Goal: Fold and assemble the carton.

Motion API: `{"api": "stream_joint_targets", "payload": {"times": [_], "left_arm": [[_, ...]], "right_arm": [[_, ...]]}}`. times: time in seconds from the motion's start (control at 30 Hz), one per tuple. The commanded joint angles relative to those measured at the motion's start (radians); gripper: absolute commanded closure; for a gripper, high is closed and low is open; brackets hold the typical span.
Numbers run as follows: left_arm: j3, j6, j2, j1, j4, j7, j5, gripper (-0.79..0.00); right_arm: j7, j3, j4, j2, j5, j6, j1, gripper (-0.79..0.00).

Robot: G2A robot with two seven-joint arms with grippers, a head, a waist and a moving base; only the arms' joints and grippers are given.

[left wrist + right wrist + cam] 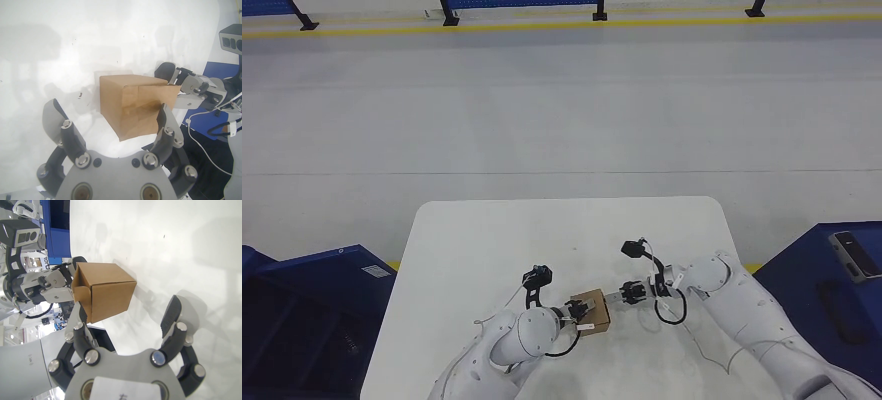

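The plain brown cardboard carton (590, 310) is unprinted, darker on its shaded face. The white counter (542, 230) carries a few tiny dark specks. The left gripper (108, 108) and right gripper (128, 305) have black fingers (165, 117) on silver-grey frames. Dark blue bins (312, 300) sit at lower left and lower right of the top view. A yellow stripe (562, 25) crosses the pale grey floor (562, 120) near the top edge.

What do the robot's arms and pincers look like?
The left arm and right arm are smooth and white, with black cables looping at the wrists. The left pincer and right pincer each have a grey metal plate, black links with shiny silver bolts, and two pale fingers with black ribbed pads.
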Motion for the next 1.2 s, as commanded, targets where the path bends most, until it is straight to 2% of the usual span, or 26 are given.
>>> {"api": "stream_joint_targets", "payload": {"times": [0.0,0.3,0.5,0.7,0.9,1.17], "left_arm": [[0.000,-0.001,-0.001,0.000,0.001,0.002,-0.001,-0.785],[0.008,0.005,-0.004,-0.010,0.021,-0.007,0.002,-0.785],[0.012,0.013,-0.008,-0.020,0.032,-0.006,-0.001,-0.785],[-0.007,0.016,-0.003,0.001,-0.020,-0.001,0.005,-0.785],[-0.056,0.023,0.014,0.055,-0.099,0.003,0.022,-0.785],[-0.062,0.014,0.019,0.072,-0.112,-0.009,0.036,-0.785]], "right_arm": [[-0.002,-0.005,-0.002,-0.002,-0.002,0.000,0.001,-0.785],[-0.002,-0.010,0.027,-0.009,0.004,0.002,0.016,-0.785],[0.003,0.007,-0.006,-0.002,0.016,-0.018,0.007,-0.785],[0.005,-0.008,-0.037,-0.006,0.004,0.009,-0.005,-0.785],[0.003,-0.045,-0.029,-0.021,-0.025,0.034,0.008,-0.785],[0.001,-0.068,-0.007,-0.033,-0.050,0.066,0.026,-0.785]]}}
